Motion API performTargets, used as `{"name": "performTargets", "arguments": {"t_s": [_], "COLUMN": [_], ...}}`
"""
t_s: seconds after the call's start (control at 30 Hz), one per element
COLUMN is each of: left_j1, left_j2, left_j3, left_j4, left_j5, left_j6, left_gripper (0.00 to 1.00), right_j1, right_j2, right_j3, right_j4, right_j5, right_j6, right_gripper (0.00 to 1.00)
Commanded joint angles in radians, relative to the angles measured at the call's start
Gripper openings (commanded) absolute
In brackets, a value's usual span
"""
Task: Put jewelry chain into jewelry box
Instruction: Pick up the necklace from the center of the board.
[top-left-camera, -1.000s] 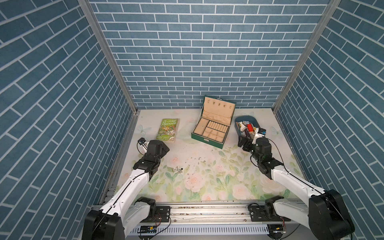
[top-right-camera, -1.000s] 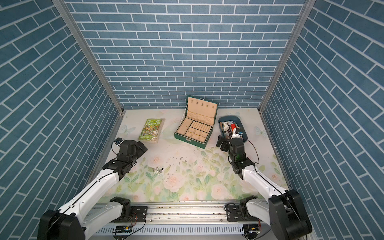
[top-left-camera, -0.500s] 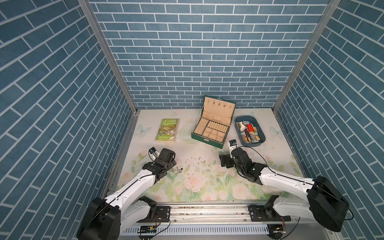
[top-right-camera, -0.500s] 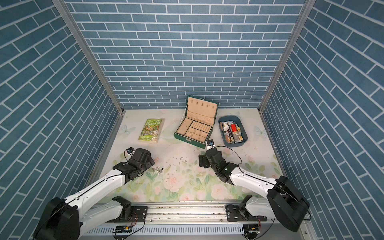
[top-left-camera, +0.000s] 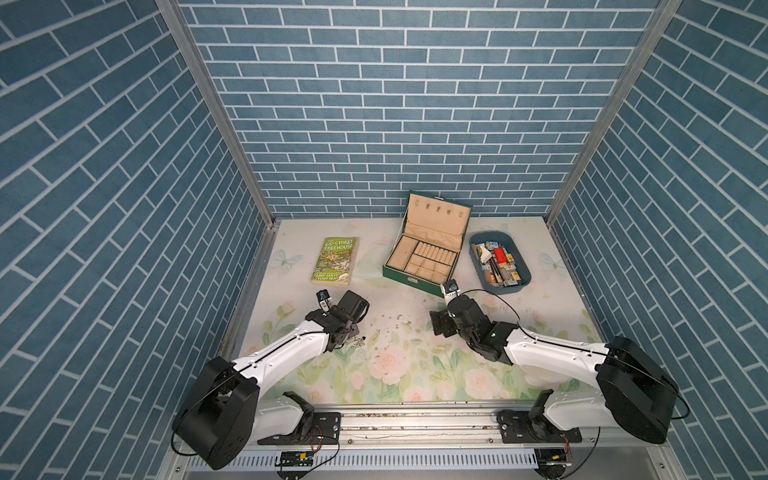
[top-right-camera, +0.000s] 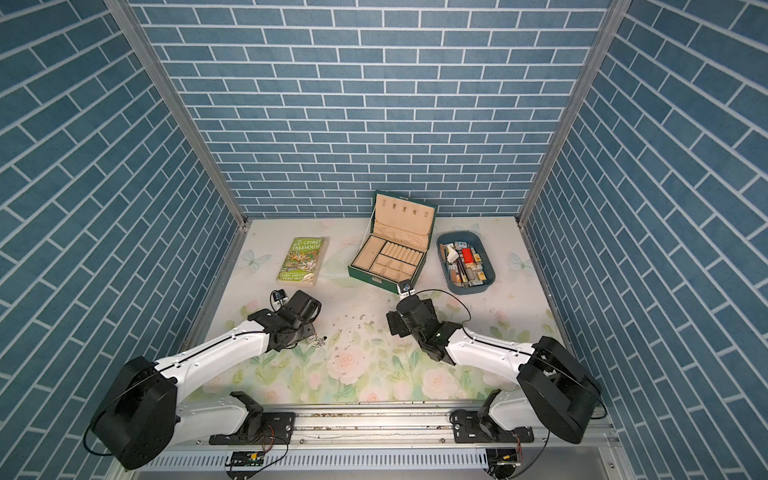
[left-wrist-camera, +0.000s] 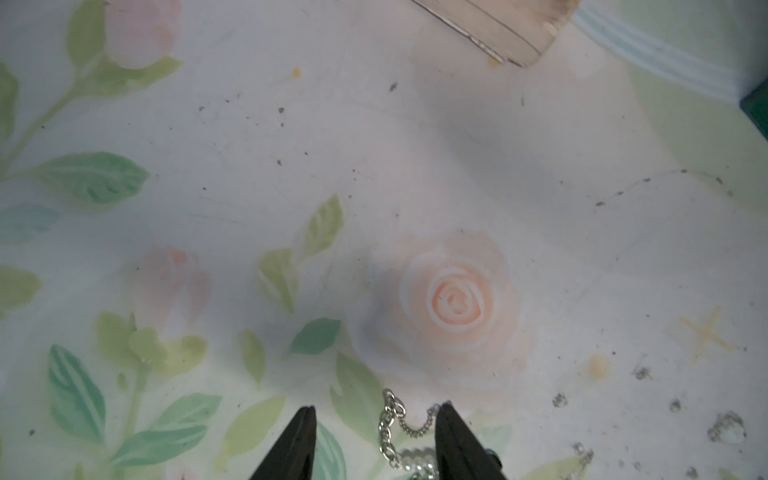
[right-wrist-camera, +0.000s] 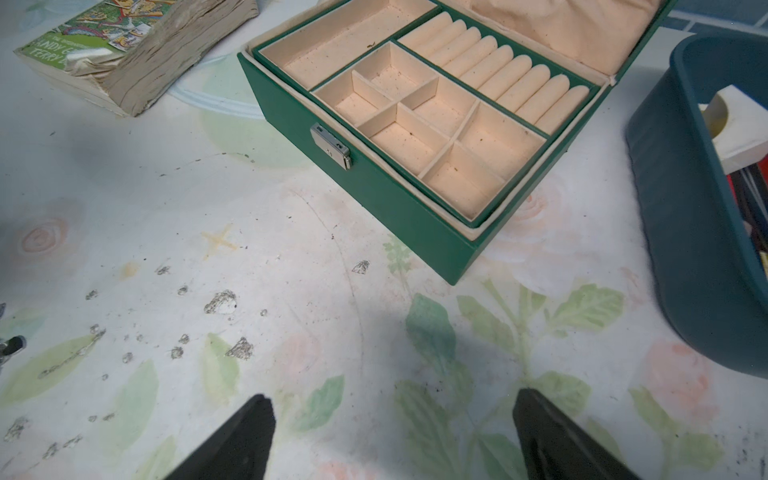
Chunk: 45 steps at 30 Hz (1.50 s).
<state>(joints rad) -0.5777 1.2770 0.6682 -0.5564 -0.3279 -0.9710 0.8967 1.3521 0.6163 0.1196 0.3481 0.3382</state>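
Observation:
The jewelry chain (left-wrist-camera: 390, 424), thin and silvery, lies bunched on the flowered mat, left of middle in both top views (top-left-camera: 357, 343) (top-right-camera: 319, 342). My left gripper (left-wrist-camera: 377, 407) is down over it, open. Its jaws are partly drawn in with chain links between them, and one fingertip (left-wrist-camera: 446, 411) touches a link. The jewelry box (top-left-camera: 409, 279) (top-right-camera: 374, 277) is dark green with beige lining and stands open at the back middle; its compartments hold nothing. My right gripper (right-wrist-camera: 393, 395) (top-left-camera: 437, 324) hovers low over the mat in front of the box (right-wrist-camera: 374, 195), wide open and holding nothing.
A green paperback book (top-left-camera: 334, 261) (right-wrist-camera: 137, 62) lies left of the box. A blue oval tray (top-left-camera: 524, 276) (right-wrist-camera: 685, 232) of small items sits right of it. Blue brick-pattern walls close in three sides. Grey scuffs dot the mat (top-left-camera: 395, 374) between the arms.
My left arm drew back and down to the chain and its jaws narrowed around it. My right arm swung from beside the blue tray to the mat in front of the box.

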Motion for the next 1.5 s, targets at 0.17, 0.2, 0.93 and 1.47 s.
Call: {"name": "performTargets", "arguments": {"t_s": [0.17,0.2,0.93,1.47], "left_j1": [-0.054,-0.060,-0.085,-0.085], "left_j2": [0.053,0.059,0.163,0.174], "left_j3": [0.002,0.002,0.013,-0.044], "left_j4": [-0.067,-0.065,-0.013,0.035], "left_j5": [-0.002,0.002,0.005,0.043], "left_j6": [-0.026,-0.031,-0.122,-0.121], "left_gripper": [0.46,0.45,0.40,0.26], "right_j1": [0.005,0.005,0.005,0.005], "right_j2": [-0.032,-0.034,-0.054,-0.069], "right_j3": [0.003,0.001,-0.026,-0.023], "right_j4": [-0.017,-0.016,-0.006,-0.020], "right_j5": [0.059,0.060,0.065,0.088], "right_j6": [-0.019,-0.018,-0.018,-0.028], "right_gripper": [0.95,0.95,0.95,0.95]}}
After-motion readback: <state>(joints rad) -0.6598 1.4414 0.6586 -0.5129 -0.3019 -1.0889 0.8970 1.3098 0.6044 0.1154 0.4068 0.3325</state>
